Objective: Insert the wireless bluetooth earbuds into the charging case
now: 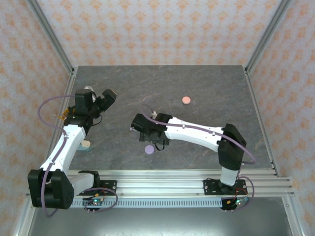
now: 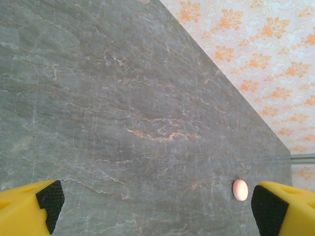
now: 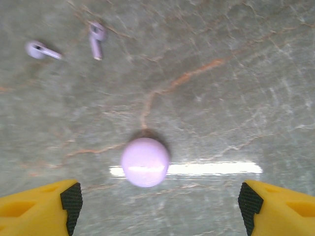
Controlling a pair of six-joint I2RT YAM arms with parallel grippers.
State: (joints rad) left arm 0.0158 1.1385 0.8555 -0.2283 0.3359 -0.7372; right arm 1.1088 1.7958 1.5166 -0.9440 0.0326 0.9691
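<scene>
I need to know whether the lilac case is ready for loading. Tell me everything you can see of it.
The lilac case is a small round puck of smooth, glossy plastic, one pale colour all over, with a bright glare across its top. No seam, open lid or cavity shows, so it looks shut. It rests flat on the grey marbled table, alone; the open right pincer frames it without touching.

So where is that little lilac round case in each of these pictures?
Top external: the lilac case lies left of centre, toward the near edge, just before the tip of the right arm.
Left wrist: this camera faces the pink case instead.
Right wrist: low centre, just ahead of the open right gripper.
Shared landmark: the grey veined table.
</scene>
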